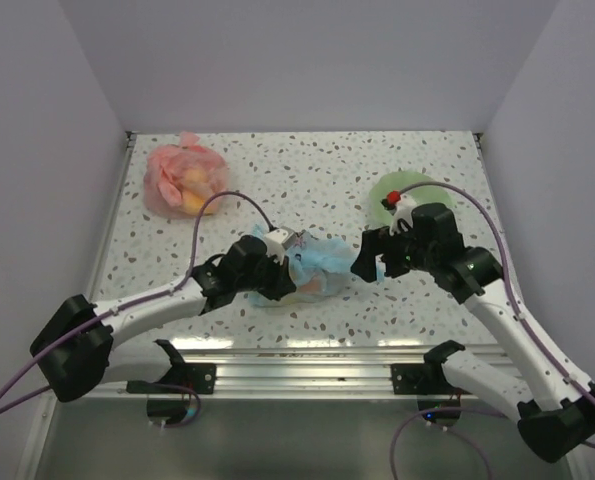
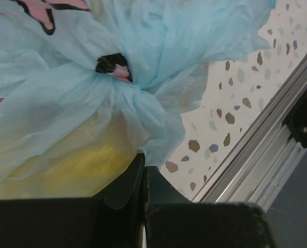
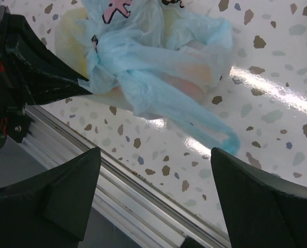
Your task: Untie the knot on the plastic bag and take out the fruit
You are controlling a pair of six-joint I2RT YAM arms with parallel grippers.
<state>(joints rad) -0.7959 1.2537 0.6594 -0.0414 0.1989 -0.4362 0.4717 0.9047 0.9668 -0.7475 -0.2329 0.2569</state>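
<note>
Light-blue plastic bag (image 1: pixel 315 262) lies on the speckled table (image 1: pixel 307 170) near its front rail, between both grippers, with its knot (image 3: pixel 117 64) tied. Fruit (image 2: pixel 76 165) is inside, yellow and peach shapes showing through the film. Left gripper (image 2: pixel 144 173): fingers closed, pinching bag film beside the knot. Right gripper (image 3: pixel 154 155): fingers spread wide, holding nothing, over the loop handle (image 3: pixel 220 134).

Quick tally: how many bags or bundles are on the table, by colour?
Light-blue bag: 1
Pink-red bag: 1
Green bundle, probably a bag, partly hidden by the right arm: 1
Total: 3
</note>
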